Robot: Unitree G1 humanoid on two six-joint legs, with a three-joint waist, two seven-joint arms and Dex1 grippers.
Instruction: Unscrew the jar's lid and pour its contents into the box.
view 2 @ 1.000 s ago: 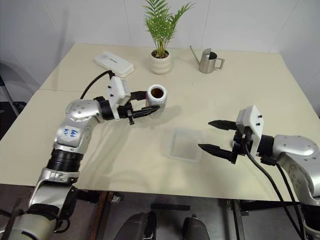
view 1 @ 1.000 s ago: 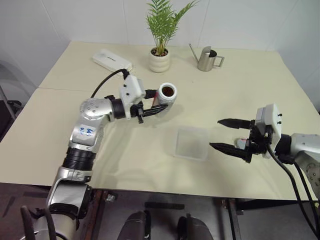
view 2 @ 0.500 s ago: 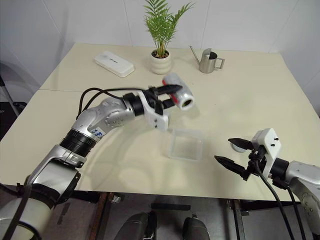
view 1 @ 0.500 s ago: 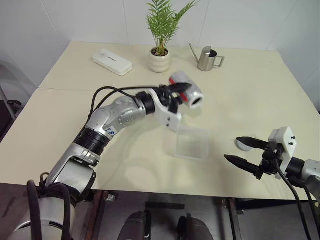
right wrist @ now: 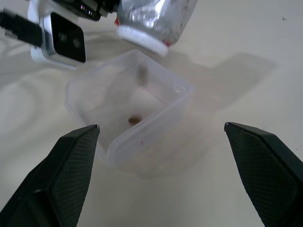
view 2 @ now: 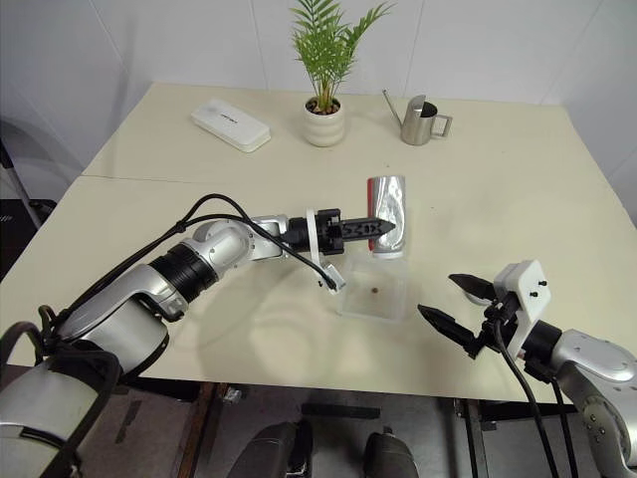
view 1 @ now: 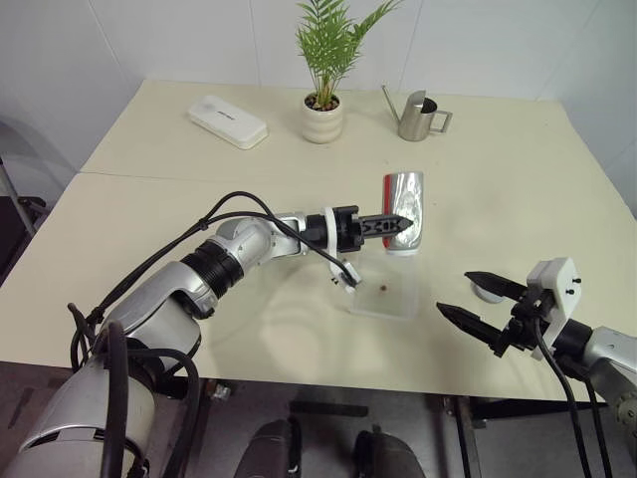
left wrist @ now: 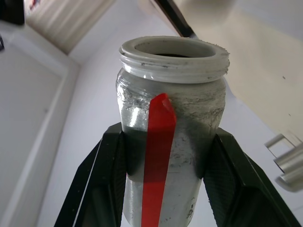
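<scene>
Now pouring: left fingers (view 1: 398,224) clamp the upturned jar (view 1: 403,211) over the box (view 1: 386,294) (one pellet (view 1: 383,290) landed), right fingers (view 1: 476,299) spread empty; next, shake out the rest.

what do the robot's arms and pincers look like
Both arms are silver metal with black ribbed joint sections and loose black cables along them. Each wrist carries a white boxy camera housing. The left pincer and right pincer each have two black, tapered, textured fingers.

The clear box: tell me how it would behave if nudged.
The box looks thin-walled, holding only a pellet, so likely light and prone to slide on the smooth table. Its wide, shallow shape probably resists tipping.
</scene>
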